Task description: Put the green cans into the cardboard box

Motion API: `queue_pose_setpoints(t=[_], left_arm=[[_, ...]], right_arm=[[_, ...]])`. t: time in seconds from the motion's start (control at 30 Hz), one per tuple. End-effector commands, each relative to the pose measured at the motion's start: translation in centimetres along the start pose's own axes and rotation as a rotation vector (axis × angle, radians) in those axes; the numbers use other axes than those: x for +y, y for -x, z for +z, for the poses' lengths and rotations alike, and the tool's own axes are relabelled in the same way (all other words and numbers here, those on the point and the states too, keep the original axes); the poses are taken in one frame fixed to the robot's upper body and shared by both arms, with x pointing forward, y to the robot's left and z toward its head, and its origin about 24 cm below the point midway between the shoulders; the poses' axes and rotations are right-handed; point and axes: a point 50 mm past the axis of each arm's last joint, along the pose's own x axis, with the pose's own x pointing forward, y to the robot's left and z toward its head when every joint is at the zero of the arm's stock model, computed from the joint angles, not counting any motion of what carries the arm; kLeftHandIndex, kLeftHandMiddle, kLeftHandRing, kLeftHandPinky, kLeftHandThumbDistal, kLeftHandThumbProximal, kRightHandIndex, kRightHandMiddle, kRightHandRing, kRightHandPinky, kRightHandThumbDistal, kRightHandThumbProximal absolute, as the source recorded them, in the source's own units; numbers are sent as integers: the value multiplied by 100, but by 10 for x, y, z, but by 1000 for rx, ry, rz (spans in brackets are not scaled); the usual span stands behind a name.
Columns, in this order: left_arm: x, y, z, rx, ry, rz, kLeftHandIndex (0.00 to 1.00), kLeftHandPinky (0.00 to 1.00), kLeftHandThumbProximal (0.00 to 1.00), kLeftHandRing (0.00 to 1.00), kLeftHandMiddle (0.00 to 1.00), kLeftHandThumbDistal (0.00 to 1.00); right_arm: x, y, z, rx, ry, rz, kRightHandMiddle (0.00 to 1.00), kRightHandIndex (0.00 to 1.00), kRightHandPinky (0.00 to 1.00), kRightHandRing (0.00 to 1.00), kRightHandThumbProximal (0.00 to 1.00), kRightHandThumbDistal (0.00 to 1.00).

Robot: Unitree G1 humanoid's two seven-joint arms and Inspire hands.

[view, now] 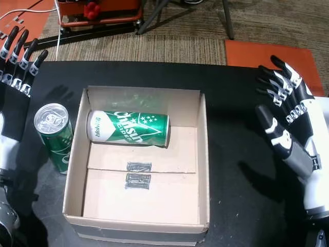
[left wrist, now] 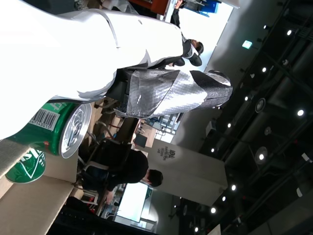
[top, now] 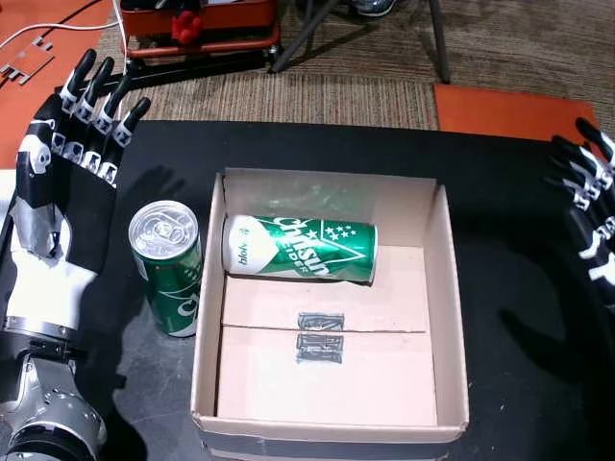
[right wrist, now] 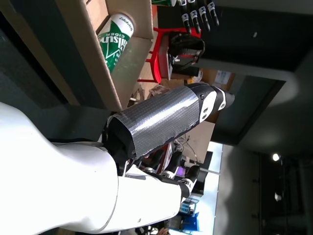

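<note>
Can upright outside box wall | 1 can inside | both hands spread, empty

My left hand rises along the left edge in both head views, fingers spread and empty. My right hand hovers at the right edge, fingers likewise apart.

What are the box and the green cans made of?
The open brown box looks like matte cardboard, with folded flaps and a raw edge. The two green cans, one standing and one lying, look like shiny painted metal, probably aluminium, given the standing one's silver pull-tab top.
</note>
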Motion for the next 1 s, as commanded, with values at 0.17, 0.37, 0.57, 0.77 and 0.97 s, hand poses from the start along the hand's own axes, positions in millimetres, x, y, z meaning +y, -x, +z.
queue_pose_setpoints(t=[0.17,0.37,0.57,0.77,0.97], left_arm=[[0,5,-3,21,0,-4,91,97,100,100,97,45],[0,6,-4,27,-8,-7,91,97,100,100,98,48],[-1,7,-4,32,-18,-7,90,97,100,100,97,48],[-2,8,-4,34,-45,-26,90,97,100,100,96,48],[-1,7,-5,50,-33,-25,91,95,100,100,96,42]], right_arm=[[2,0,0,-10,2,-8,77,74,90,81,56,90],[-2,-4,2,-34,-10,-36,77,75,90,81,57,92],[-9,-1,-11,55,-48,-139,79,75,91,83,56,94],[-7,-1,-19,114,-81,-185,78,74,91,82,61,100],[-8,-1,-19,118,-78,-180,77,74,90,82,61,100]])
